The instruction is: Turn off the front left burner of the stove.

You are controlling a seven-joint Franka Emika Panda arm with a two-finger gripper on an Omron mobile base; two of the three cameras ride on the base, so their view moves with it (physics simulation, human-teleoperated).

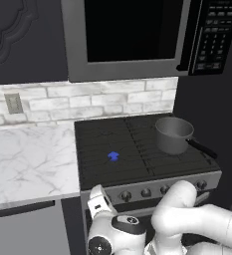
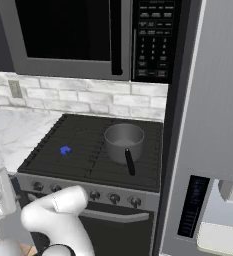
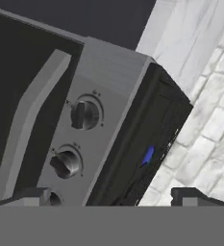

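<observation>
You face a stove (image 1: 137, 185) with a brushed steel-grey front, dark round knobs (image 3: 84, 115) and a black ridged top. A small bright blue flame (image 1: 113, 156) marks the front left burner (image 1: 107, 159). A plain grey saucepan (image 1: 173, 133) sits across the stove from white marble counter (image 1: 28, 159) veined grey, under whitish brick backsplash (image 1: 87, 102).

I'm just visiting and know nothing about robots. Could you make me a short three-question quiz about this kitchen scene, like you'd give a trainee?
1. True or false: a blue flame burns on the front left burner of the stove.
2. What stands on the grate to the right of the flame? A) kettle B) grey saucepan C) frying pan
3. Fill in: in the hand view, the gripper looks at the stove's round ____.

Key: 1 true; 2 B; 3 knobs.
</observation>
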